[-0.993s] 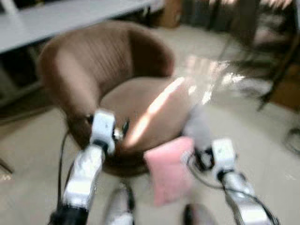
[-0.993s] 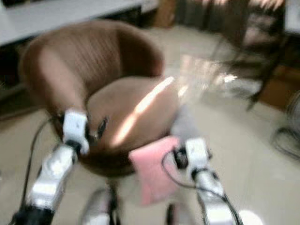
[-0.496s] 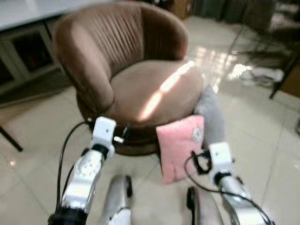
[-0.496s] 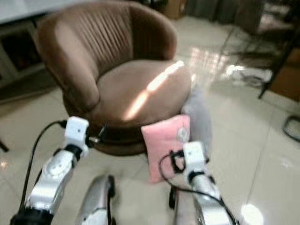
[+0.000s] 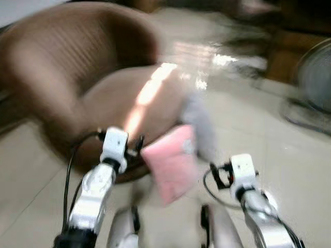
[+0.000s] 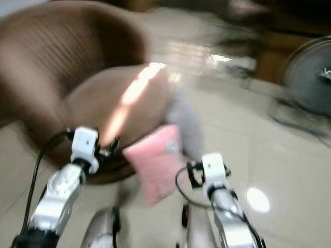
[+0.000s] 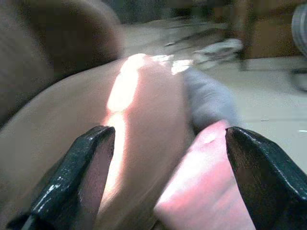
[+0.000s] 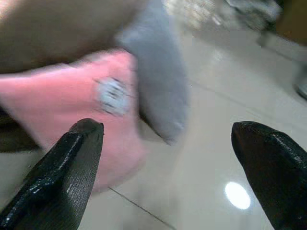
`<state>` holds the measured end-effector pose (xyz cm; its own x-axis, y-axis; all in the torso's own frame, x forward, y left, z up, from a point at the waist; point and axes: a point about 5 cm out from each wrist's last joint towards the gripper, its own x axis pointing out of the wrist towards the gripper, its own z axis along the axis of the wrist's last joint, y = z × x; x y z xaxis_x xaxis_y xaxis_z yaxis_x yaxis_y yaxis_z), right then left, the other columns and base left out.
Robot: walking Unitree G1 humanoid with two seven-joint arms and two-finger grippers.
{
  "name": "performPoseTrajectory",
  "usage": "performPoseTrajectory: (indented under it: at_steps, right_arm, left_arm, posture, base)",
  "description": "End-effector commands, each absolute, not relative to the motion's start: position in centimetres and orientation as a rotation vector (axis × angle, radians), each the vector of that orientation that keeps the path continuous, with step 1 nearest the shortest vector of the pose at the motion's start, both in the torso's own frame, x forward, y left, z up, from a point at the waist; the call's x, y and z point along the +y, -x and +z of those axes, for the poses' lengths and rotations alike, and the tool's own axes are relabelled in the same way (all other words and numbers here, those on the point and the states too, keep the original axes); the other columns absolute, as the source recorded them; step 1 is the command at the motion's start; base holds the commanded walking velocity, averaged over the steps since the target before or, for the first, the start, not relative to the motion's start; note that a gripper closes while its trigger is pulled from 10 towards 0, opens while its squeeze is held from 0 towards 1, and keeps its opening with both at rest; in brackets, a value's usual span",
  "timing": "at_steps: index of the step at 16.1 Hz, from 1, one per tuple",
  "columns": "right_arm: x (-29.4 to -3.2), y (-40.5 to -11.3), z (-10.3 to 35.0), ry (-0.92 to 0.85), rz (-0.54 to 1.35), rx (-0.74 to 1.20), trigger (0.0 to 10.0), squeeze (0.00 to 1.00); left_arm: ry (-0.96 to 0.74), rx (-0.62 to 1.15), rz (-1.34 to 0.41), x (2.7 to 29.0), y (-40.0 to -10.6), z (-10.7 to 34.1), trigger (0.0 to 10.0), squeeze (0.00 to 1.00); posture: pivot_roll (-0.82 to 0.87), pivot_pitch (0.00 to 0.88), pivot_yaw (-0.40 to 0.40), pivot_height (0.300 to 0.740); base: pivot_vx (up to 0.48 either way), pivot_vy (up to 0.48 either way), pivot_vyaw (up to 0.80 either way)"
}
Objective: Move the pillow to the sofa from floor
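Leaning against the base of the brown sofa (image 5: 77, 98) beside a grey cushion (image 5: 199, 121), the pink pillow (image 5: 168, 165) sits on the tiled floor (image 5: 289, 150) as the left gripper (image 7: 165, 167) and right gripper (image 8: 165, 167), both spread wide and empty, flank it, apparently lining up a grasp.

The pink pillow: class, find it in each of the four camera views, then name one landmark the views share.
Left eye view: pink pillow, low centre, leaning on the brown chair's front.
Right eye view: low centre, left of the right arm.
Left wrist view: between the open fingers, nearer one.
Right wrist view: beside one finger, its pale patch showing.
Shared landmark: grey pillow directly behind it.
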<state>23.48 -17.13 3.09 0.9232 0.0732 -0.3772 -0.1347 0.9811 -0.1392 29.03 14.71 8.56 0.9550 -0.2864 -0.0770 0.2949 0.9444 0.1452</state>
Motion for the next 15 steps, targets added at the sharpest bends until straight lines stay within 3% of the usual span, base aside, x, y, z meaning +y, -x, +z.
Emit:
performPoseTrajectory:
  at_steps: [1,4,10,13,14,15]
  right_arm:
    - [-16.9,-23.8,3.3,0.161,0.117,0.362,10.0,0.00]
    - [-17.0,-23.9,3.0,0.163,0.124,0.366,10.0,0.00]
    - [-16.7,-24.5,3.1,0.178,0.183,0.346,10.0,0.00]
    - [-16.5,-25.0,3.5,0.188,0.261,0.328,10.0,0.00]
    - [-16.4,-25.1,3.6,0.205,0.301,0.334,10.0,0.00]
    - [-16.5,-25.2,3.7,0.241,0.354,0.362,10.0,0.00]
  left_arm:
    - [-0.163,0.065,-0.280,15.5,-28.7,8.3,10.0,0.00]
    - [-0.163,0.063,-0.283,15.5,-28.7,8.3,10.0,0.00]
    - [-0.181,0.125,-0.381,15.2,-29.7,7.8,10.0,0.00]
    - [-0.184,0.281,-0.497,13.8,-30.9,6.1,10.0,0.00]
    - [-0.187,0.361,-0.582,13.1,-30.7,5.2,10.0,1.00]
    - [-0.198,0.440,-0.649,12.5,-30.5,4.2,10.0,1.00]
  posture:
    - [-0.05,0.000,0.046,0.577]
    - [-0.05,0.000,0.045,0.577]
    - [-0.05,0.015,0.041,0.577]
    - [-0.05,0.042,0.035,0.577]
    - [-0.06,0.052,0.037,0.577]
    - [-0.06,0.058,0.043,0.577]
  base:
    - [0.322,0.000,0.00]
    - [0.322,0.000,0.00]
    - [0.000,0.000,0.00]
    - [0.000,0.000,0.00]
    - [0.000,0.000,0.00]
    - [0.000,0.000,0.00]
